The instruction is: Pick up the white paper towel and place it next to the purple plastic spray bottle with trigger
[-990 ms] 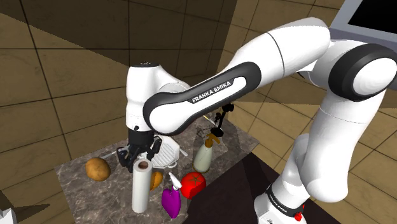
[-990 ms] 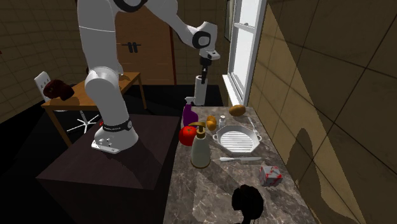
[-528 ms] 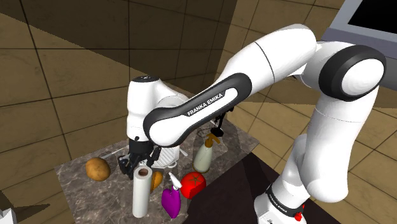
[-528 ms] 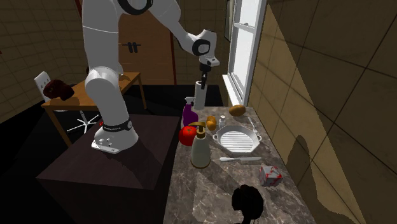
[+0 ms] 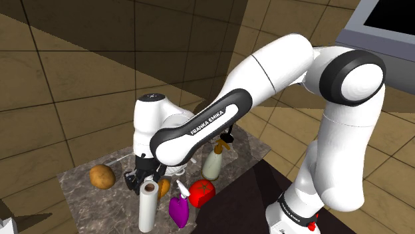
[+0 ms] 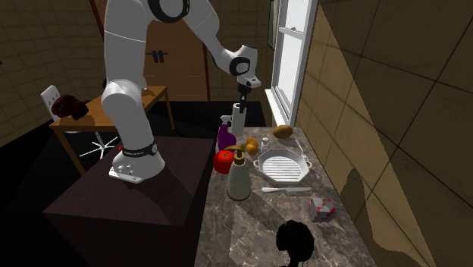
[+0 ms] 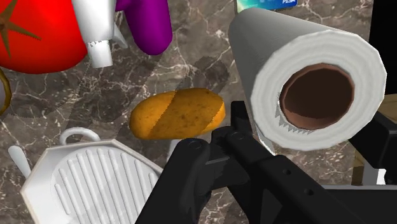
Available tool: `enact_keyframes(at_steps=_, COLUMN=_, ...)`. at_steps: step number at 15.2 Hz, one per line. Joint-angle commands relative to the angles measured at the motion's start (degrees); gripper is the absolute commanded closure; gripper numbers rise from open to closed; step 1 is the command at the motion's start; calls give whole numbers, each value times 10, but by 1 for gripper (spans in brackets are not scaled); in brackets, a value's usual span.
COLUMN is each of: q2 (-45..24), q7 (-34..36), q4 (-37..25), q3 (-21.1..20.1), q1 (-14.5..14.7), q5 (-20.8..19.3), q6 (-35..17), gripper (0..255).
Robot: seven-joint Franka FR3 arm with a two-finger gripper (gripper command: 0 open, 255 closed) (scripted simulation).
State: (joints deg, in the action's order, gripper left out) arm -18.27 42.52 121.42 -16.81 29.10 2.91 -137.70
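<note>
- cannot tell whether the pads press or only flank: jaws of the all-black two-finger gripper [image 7: 310, 119] wide apart, astride the top end of the upright white paper towel roll with brown core [image 7: 299, 63], one finger [image 7: 240, 130] just beside each side of it.
- loses part of the white ribbed dish with loop handles [image 7: 89, 184] under the gripper's body.
- too dark to name: the black shape [image 6: 296, 241] at the counter's near end in the second exterior view.
- places the roll standing on the grey veined marble counter [image 5: 120, 199], just beside the purple plastic spray bottle with white trigger [image 5: 178, 210], with an orange-brown oval lump [image 5: 163, 187] close behind both.
- around it, tan tiled walls and a white-framed window [image 6: 292, 53] over the counter.
- keeps the roll close to the counter's stand-side edge, with bare marble toward the brown potato [image 5: 102, 176].
</note>
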Motion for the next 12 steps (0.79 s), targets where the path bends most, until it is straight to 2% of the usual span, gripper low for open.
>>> enact_keyframes(at_steps=1, q2=-13, q7=1, q4=-1, q3=2, q1=1, q5=-4, q6=-12, gripper=255)
enact_keyframes(at_steps=6, q2=-41, q7=3, q4=1, q3=7, q1=5, q5=-12, q6=-42, gripper=255)
enact_keyframes(at_steps=12, q2=-41, q7=3, q4=1, q3=7, q1=5, q5=-12, q6=-42, gripper=255)
